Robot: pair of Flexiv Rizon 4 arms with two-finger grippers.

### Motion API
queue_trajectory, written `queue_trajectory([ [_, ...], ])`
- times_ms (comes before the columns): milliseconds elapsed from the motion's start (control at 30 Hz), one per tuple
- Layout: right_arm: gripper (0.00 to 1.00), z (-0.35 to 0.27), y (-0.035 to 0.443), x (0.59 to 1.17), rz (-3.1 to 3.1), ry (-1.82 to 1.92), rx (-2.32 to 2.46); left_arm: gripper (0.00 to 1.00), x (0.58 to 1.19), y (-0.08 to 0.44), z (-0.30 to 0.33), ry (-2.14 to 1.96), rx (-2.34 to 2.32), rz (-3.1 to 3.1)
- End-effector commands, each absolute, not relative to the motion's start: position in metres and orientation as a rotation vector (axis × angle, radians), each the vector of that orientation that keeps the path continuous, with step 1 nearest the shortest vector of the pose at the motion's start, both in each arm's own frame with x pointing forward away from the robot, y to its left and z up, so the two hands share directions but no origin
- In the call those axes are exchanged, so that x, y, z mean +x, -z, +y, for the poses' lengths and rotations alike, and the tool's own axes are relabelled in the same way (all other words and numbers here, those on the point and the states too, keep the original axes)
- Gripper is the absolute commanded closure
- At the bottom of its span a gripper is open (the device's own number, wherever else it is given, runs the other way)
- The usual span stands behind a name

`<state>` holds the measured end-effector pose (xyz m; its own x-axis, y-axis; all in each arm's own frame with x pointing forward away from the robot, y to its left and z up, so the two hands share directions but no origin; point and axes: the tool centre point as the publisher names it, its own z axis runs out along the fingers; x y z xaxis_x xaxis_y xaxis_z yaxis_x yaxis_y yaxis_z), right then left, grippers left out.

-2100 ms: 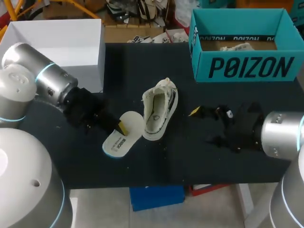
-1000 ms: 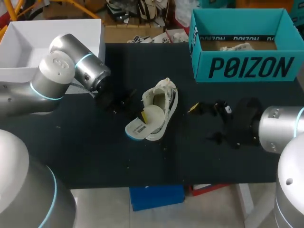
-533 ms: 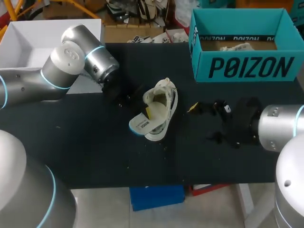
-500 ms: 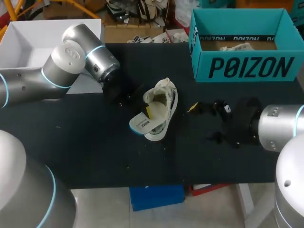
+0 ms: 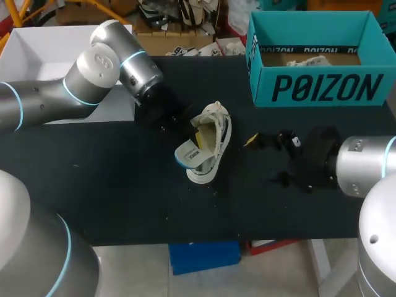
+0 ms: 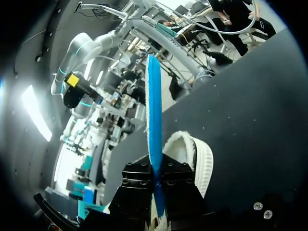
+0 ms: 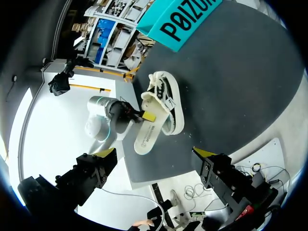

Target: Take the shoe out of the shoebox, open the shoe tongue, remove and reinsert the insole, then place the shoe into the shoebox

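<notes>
While the left tool [image 6: 158,187] stays shut on the insole [image 6: 154,120], pinching it from both sides, the left arm [image 5: 93,68] has swung in from the left side of the counter [image 5: 124,204]. A moment ago the insole was held in the air beside the shoe [image 5: 218,133]. Now one end pokes into the open top of the shoe. The other end, with its blue edge, sticks out over the shoe's side.

The shoe has hardly moved and lies in the middle of the counter. The right tool [image 7: 154,153] has stayed off to the right of the shoe, its fingers wide apart with nothing in them. The teal shoebox [image 5: 322,86] sits at the back right, well apart from the shoe.

So putting the insole back looks started but not finished. It likely has to slide in and lie flat before the shoe can go in the box.
</notes>
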<state>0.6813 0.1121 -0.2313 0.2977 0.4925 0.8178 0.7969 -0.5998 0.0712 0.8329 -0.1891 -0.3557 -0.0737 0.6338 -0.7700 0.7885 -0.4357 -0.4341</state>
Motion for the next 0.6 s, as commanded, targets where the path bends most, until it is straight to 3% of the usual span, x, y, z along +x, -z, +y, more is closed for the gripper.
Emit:
queue_trajectory([
  [33,0.0,0.116,0.24,0.675,-1.11,1.277,-2.24,1.0,0.831,0.358,-0.19,1.449,2.008,1.586],
  [600,0.0,0.116,0.24,0.675,-1.11,1.277,-2.24,1.0,0.854,0.366,-0.202,1.281,1.938,1.724],
])
